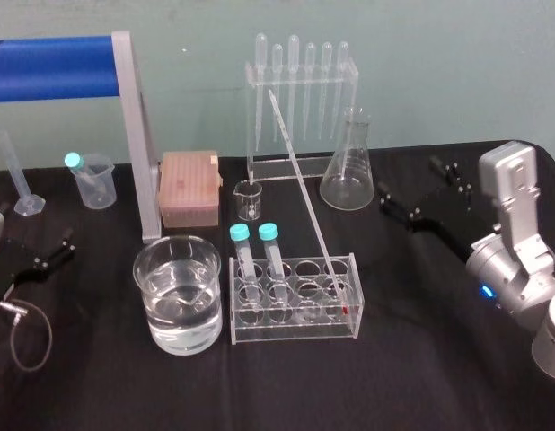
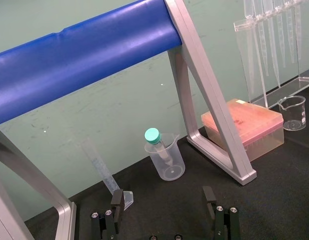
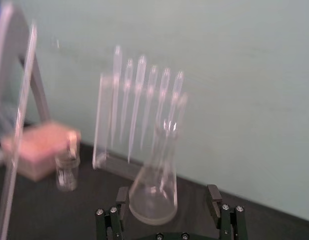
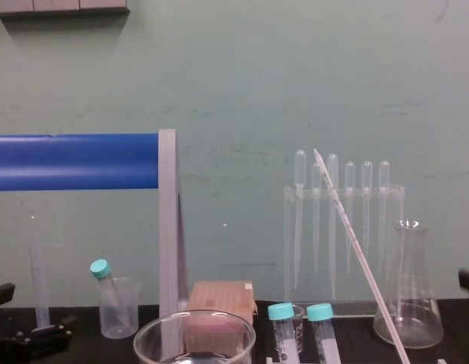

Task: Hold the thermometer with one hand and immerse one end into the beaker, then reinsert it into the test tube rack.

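Note:
The thermometer (image 1: 304, 193) leans in the clear test tube rack (image 1: 294, 330), its red tip down in a right-hand hole and its top tilted back and left; it is also in the chest view (image 4: 357, 254) and, blurred, in the right wrist view (image 3: 17, 130). The beaker (image 1: 179, 292), wide and part full of water, stands just left of the rack. My right gripper (image 1: 419, 190) is open, right of the conical flask and behind the rack, holding nothing (image 3: 168, 196). My left gripper (image 1: 51, 253) rests open at the table's left edge (image 2: 163, 200).
Two teal-capped tubes (image 1: 256, 251) stand in the rack's left holes. Behind are a pipette stand (image 1: 300, 99), a conical flask (image 1: 347, 175), a small glass beaker (image 1: 249, 199) and a pink tip box (image 1: 189, 189). A blue-barred metal frame (image 1: 134, 126), a plastic beaker (image 1: 93, 180) and a cylinder (image 1: 22, 180) fill the back left.

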{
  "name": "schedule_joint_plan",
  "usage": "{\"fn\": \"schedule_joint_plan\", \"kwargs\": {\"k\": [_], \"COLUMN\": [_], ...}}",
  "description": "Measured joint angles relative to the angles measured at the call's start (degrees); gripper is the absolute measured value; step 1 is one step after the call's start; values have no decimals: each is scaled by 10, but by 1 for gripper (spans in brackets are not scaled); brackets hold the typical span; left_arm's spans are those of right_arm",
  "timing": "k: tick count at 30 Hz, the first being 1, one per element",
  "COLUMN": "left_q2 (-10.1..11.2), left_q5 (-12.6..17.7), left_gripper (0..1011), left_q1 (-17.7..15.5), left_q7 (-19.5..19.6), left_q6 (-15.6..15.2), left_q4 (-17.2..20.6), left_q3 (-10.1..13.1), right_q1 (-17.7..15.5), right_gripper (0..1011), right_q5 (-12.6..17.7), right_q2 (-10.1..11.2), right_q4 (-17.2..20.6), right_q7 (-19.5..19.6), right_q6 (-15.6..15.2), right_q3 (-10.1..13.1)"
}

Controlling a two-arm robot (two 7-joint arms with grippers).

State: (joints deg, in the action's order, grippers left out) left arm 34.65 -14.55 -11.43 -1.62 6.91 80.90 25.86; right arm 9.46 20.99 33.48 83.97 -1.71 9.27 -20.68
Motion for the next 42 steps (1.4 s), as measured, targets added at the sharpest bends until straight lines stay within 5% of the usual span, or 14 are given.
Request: {"fn": "schedule_joint_plan", "kwargs": {"k": [10, 22, 30, 42], "left_q2": [0, 0, 0, 0], "left_q5": [0, 0, 0, 0], "left_gripper": [1008, 1008, 1008, 1008], "left_q1": [0, 0, 0, 0], "left_q7": [0, 0, 0, 0], "left_q6": [0, 0, 0, 0], "left_q4": [0, 0, 0, 0], "left_q3": [0, 0, 0, 0], "right_q1": [-16, 15, 48, 72], "right_gripper": [1003, 1003, 1003, 1003], "right_q5": [82, 102, 88, 65], "right_q2": [-18, -58, -91, -107], "right_q4": [78, 98, 70, 53], "right_q7": [-66, -131, -138, -127], "right_q6": [49, 59, 17, -74], "right_q3": [45, 26, 5, -9]}}
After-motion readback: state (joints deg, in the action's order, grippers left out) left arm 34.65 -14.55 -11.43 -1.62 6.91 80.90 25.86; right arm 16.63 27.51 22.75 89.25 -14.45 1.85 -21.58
